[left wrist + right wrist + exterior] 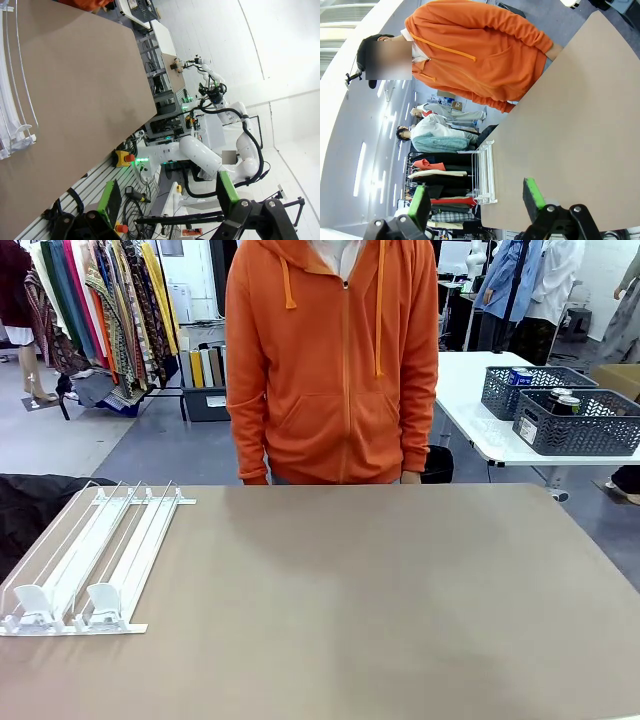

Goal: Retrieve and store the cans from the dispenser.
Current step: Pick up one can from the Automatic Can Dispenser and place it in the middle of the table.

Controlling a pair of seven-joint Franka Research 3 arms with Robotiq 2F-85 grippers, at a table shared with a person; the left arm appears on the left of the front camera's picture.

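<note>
- The dispenser (85,560) lies flat on the table (380,600) at about 9 o'clock of the front view, near the table's left edge. Its lanes appear empty; no can sits in them.
- Long axis: the rails run from the pusher tabs (65,602) at the robot's side, roughly 7 o'clock, up toward the far end bar (140,497) at roughly 1 o'clock. The lanes thus slant slightly rightward as they go away from the robot.
- The cans (540,385): silver tops are visible inside two dark lattice baskets (575,420) on a separate white table at 2 o'clock, well apart from the dispenser. Their print and colour are too small to read with certainty.
- A person in an orange hoodie (335,360) stands at the far edge, 12 o'clock, hands low at the table's rim and holding nothing that can be made out.
- The left gripper (170,200) has its green-padded fingers spread wide, nothing between them, raised off the table. In its wrist view the dispenser (12,100) lies at 9 o'clock.
- The right gripper (477,202) is likewise spread wide and empty; in its wrist view the dispenser (485,172) sits near the table's edge, just beyond the fingers.
- Judgement: the task looks either not begun or already finished, since the lanes hold nothing.
- Advice for a pick: approach along the lane axis at the end where a can presents, jaws astride the can's body, lift straight up clear of the clear rail walls, and avoid dragging the light rack sideways.
</note>
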